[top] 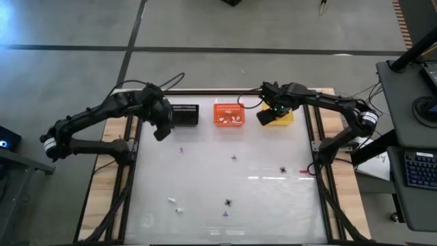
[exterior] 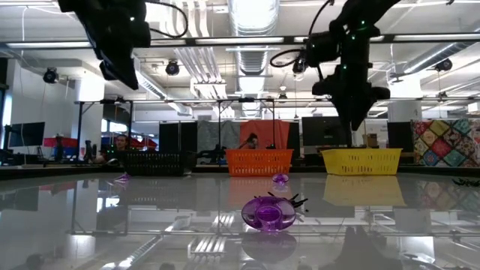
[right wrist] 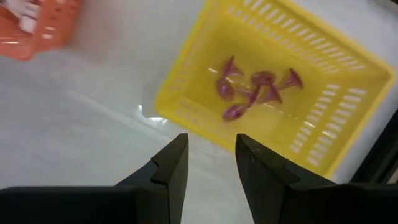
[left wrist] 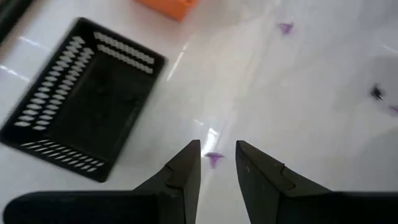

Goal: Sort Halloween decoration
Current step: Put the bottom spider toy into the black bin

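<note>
Right gripper (right wrist: 209,163), open and empty, hangs over the yellow basket (right wrist: 186,93), purple trinkets (right wrist: 252,90) inside. Left gripper (left wrist: 217,168), seemingly open, empty, beside the black basket (left wrist: 43,112) could skid the purple trinket (left wrist: 213,158).

overhead, table-level and two wrist cameras share baskets (top: 228,113).

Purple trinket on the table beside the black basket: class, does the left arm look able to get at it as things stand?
Probably yes. The left end effector hangs above the purple trinket, fingers apart, with bare table around it. The black basket stands apart to one side, and nothing lies between.
</note>
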You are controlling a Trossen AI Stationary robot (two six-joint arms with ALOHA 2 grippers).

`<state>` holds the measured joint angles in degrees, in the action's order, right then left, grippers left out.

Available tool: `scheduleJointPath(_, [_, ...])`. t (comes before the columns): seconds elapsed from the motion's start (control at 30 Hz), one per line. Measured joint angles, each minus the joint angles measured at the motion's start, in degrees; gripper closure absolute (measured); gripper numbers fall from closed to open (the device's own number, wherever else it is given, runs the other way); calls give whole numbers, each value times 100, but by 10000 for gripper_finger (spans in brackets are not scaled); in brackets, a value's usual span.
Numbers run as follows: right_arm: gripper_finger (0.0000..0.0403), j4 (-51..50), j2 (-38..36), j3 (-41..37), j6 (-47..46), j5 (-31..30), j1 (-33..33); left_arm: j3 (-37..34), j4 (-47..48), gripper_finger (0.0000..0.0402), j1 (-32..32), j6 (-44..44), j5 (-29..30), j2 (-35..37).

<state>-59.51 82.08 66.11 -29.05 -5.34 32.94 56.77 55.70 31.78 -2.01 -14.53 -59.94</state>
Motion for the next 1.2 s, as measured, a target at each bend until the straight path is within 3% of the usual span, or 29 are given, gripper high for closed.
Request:
scheduleJointPath(0.23, [271,-2,-137,0,-689,-19,-530,-26,-160,318,-906,336,16,0])
scheduleJointPath(0.53, [270,-25,-185,0,-1717,-18,-1386,-26,-356,317,-1543,412,-79,-287])
scheduleJointPath(0.77, [270,-28,-185,0,-2419,-20,-2084,-26,-813,311,-2239,314,-488,-1110])
scheduleJointPath(1.0, [270,-34,-185,0,-3062,-22,-2769,-25,-1219,264,-2801,309,-1112,-2081])
scheduleJointPath(1.2, [269,-42,-183,0,-3424,-66,-3232,141,-1838,243,-3431,252,-960,-2852])
